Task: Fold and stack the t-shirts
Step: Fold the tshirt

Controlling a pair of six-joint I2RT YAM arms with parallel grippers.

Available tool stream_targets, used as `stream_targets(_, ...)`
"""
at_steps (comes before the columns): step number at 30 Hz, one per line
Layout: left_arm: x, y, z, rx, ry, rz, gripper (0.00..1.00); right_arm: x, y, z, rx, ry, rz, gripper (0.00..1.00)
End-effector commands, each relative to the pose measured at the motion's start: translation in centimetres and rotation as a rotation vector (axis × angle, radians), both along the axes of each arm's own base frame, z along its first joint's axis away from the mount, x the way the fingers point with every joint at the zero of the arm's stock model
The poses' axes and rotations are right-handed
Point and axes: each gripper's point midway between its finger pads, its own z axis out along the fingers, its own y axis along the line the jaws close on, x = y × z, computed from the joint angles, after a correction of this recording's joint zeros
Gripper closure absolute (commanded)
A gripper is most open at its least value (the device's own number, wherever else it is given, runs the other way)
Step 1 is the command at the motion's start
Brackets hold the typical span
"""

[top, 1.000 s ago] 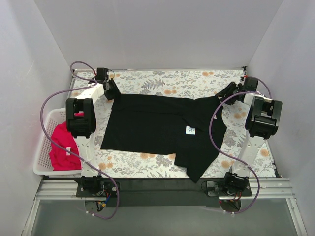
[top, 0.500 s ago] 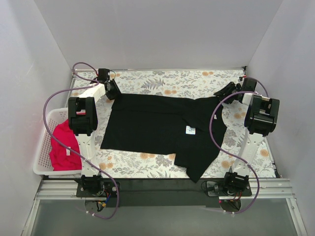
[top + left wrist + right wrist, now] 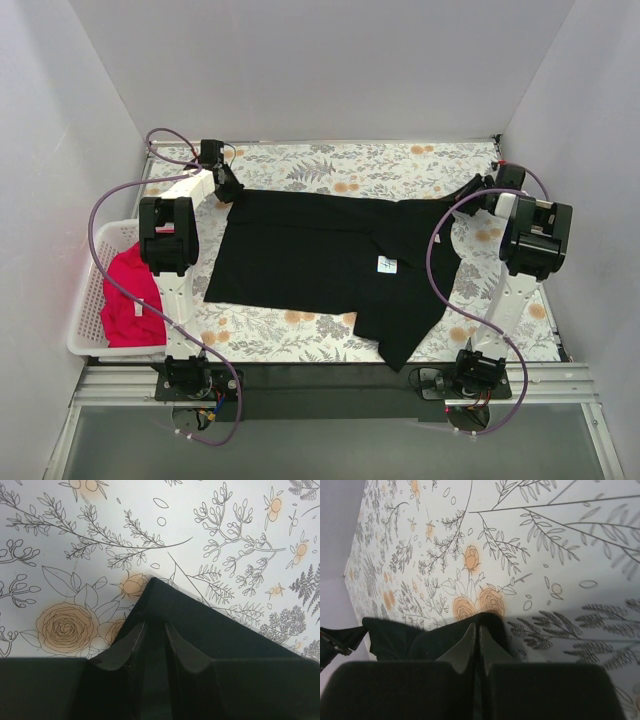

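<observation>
On the floral-printed table covering [image 3: 330, 162], a plain black short-sleeved cloth t-shirt [image 3: 320, 250] lies spread flat, occupying the middle of the work surface. Its small white neck label [image 3: 387, 265] faces up, right of centre. One part of the garment extends toward the near edge, close to the right arm's base.

Left gripper [image 3: 227, 188]: positioned at the far-left corner of the black t-shirt. In the left wrist view, the left gripper [image 3: 155, 626] straddles that corner. The fingers [image 3: 122, 647] stand narrowly apart, with dark cloth in the gap between them and the corner's point reaching just past the fingertips onto the printed surface. Whether the cloth is actually clamped cannot be told from this view.

Right gripper [image 3: 472, 188]: positioned at the far-right end of the black t-shirt, where the cloth reaches out to it. In the right wrist view, the right gripper [image 3: 475, 626] has its two fingers pressed together with no gap visible — the edge of the black cloth is gathered at the tips and pinched there.

At the left edge of the table, beside the left arm, a white plastic lattice basket [image 3: 80, 325] holds a bright red-pink cloth t-shirt [image 3: 125, 300], crumpled inside it — well apart from the black one.
</observation>
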Motion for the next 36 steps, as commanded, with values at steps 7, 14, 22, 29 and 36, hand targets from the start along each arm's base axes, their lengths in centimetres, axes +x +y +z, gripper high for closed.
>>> stream_targets(7,-3.8,2.8,-4.5,0.054,0.197,0.112,0.82,-1.7,-2.9,4.5,-0.116,-0.093,-0.105,0.99)
stream_targets(14,-4.0,3.2,-4.4,0.058,0.203,0.130,0.82,-3.3,-3.6,4.6,-0.163,-0.075,-0.158,0.99)
stream_targets(22,-3.9,2.9,-4.5,0.043,0.204,0.125,0.82,-5.0,-3.2,1.7,-0.130,0.007,-0.171,0.99)
stream_targets(29,-3.3,2.3,-3.3,0.020,0.170,0.084,0.68,-4.7,-3.3,1.3,-0.165,0.000,-0.118,0.84)
stream_targets(36,-1.8,1.0,1.9,-0.030,0.054,0.019,0.50,-6.2,-3.4,4.6,-0.263,-0.040,-0.086,0.61)
